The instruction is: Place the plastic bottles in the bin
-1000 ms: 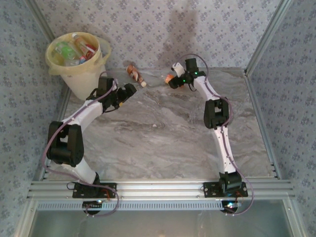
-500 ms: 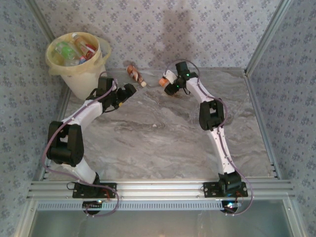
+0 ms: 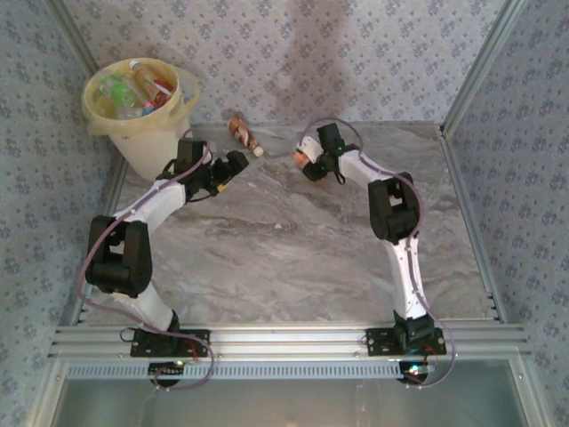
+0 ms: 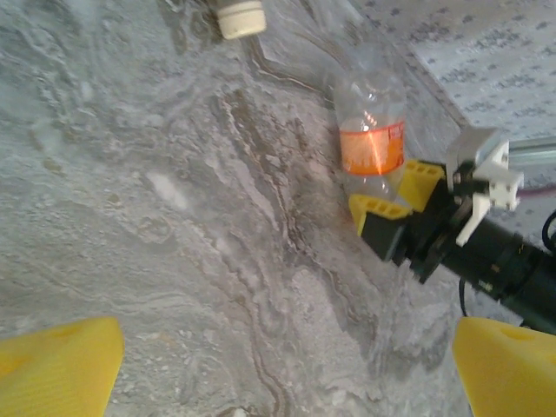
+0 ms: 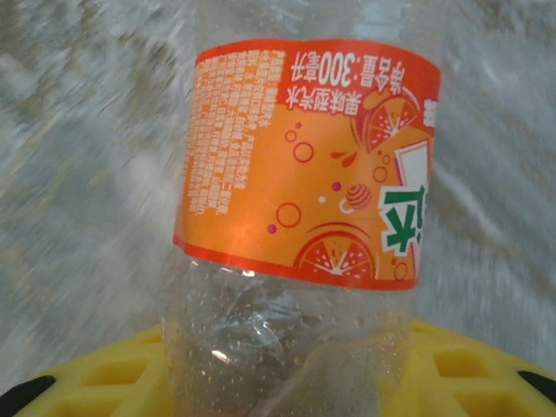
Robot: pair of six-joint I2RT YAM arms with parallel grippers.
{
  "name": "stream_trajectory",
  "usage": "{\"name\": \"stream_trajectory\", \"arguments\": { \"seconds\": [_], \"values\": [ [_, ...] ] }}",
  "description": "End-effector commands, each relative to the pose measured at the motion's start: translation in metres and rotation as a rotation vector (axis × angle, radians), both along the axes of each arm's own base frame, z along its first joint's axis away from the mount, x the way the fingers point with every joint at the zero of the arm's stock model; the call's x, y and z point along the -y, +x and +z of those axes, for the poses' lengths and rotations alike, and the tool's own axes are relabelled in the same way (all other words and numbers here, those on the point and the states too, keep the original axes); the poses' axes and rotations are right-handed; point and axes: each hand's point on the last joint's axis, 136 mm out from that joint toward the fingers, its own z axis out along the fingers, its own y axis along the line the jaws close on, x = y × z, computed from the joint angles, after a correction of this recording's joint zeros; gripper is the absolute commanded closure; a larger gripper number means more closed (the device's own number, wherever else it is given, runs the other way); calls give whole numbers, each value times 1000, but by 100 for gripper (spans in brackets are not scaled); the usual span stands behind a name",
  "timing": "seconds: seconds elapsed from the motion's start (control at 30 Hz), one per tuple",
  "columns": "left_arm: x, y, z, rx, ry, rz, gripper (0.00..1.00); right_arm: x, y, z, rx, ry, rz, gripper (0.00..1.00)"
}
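My right gripper (image 3: 309, 164) is shut on the upper end of a clear plastic bottle with an orange label (image 3: 300, 152), at the back middle of the table. In the right wrist view that bottle (image 5: 304, 174) stands out from between my yellow fingers (image 5: 95, 382). The left wrist view shows it (image 4: 372, 130) from the side, in the right gripper (image 4: 396, 196). A brown bottle with a white cap (image 3: 242, 133) lies near the back wall. My left gripper (image 3: 235, 166) is open just in front of it, its fingers (image 4: 61, 365) wide apart over bare table. The cream-yellow bin (image 3: 142, 133) holds several bottles.
The bin stands on the table's back left corner. Metal frame posts (image 3: 471, 71) and patterned walls close in the sides and back. The marble tabletop (image 3: 284, 258) stretches between the arms. A white cap (image 4: 241, 17) shows at the top of the left wrist view.
My right gripper has carried the orange-labelled bottle a little nearer the front. The left arm has barely shifted.
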Motion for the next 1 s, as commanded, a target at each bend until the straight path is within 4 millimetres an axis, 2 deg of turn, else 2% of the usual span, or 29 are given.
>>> {"name": "stream_trajectory", "arguments": {
  "seconds": [0.0, 0.1, 0.2, 0.27, 0.37, 0.47, 0.6, 0.77, 0.87, 0.97],
  "values": [
    [27, 0, 32, 107, -80, -108, 2, 0, -10, 83, 181, 187, -117, 65],
    [51, -9, 55, 173, -152, -201, 2, -13, -60, 106, 150, 349, -92, 63],
    [79, -22, 84, 263, -255, -327, 2, -30, -115, 107, 84, 458, -54, 63],
    [94, -31, 97, 301, -294, -390, 2, -45, -144, 115, 83, 509, -8, 61],
    [113, -44, 111, 356, -307, -450, 2, -61, -172, 123, 55, 572, 1, 61],
    [122, -48, 109, 362, -258, -450, 2, -82, -195, 138, 38, 670, 58, 60],
    [115, -41, 88, 302, -151, -351, 2, -97, -206, 157, 44, 810, 78, 60],
    [118, -46, 84, 286, -170, -373, 4, -103, -207, 165, 51, 860, 80, 59],
    [118, -50, 84, 284, -175, -381, 12, -106, -209, 168, 52, 862, 102, 58],
    [117, -51, 89, 300, -183, -378, 25, -105, -209, 165, 43, 859, 100, 56]
  ]
}}
